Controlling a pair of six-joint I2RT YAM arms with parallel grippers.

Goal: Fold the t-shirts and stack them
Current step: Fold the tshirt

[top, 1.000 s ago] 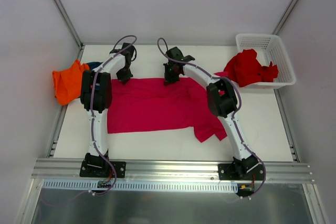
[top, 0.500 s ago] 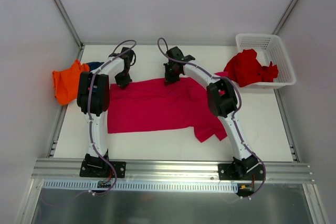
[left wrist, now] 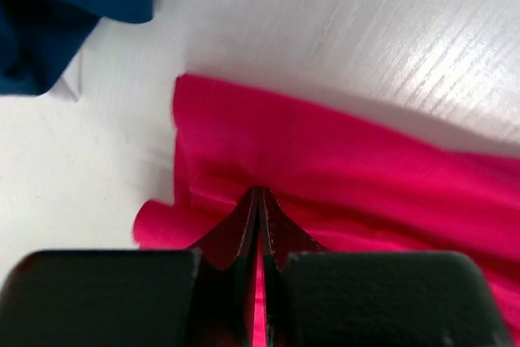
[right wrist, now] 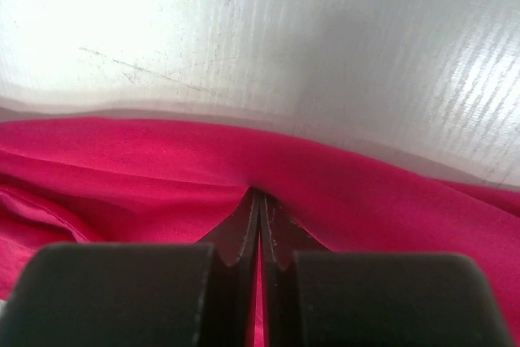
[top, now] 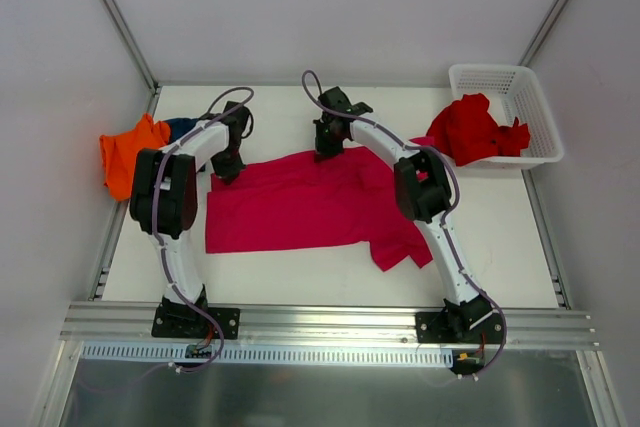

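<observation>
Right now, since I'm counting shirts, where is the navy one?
In the top view, the navy shirt lies far left, tucked beside the orange shirt.

A white table [top: 300, 267] fills the floor of a pale enclosure, its surface faintly grained and catching bright glare in the close views. Plain light-grey panels form the back wall [top: 330, 7], left wall [top: 50, 97] and right wall [top: 600, 67], joined by slim aluminium struts [top: 115, 12]. A ribbed aluminium rail [top: 330, 322] runs along the near edge, with a glossy grey sheet [top: 330, 392] below it. A white mesh basket [top: 487, 68] sits in the far right corner. The light is soft and even.
</observation>
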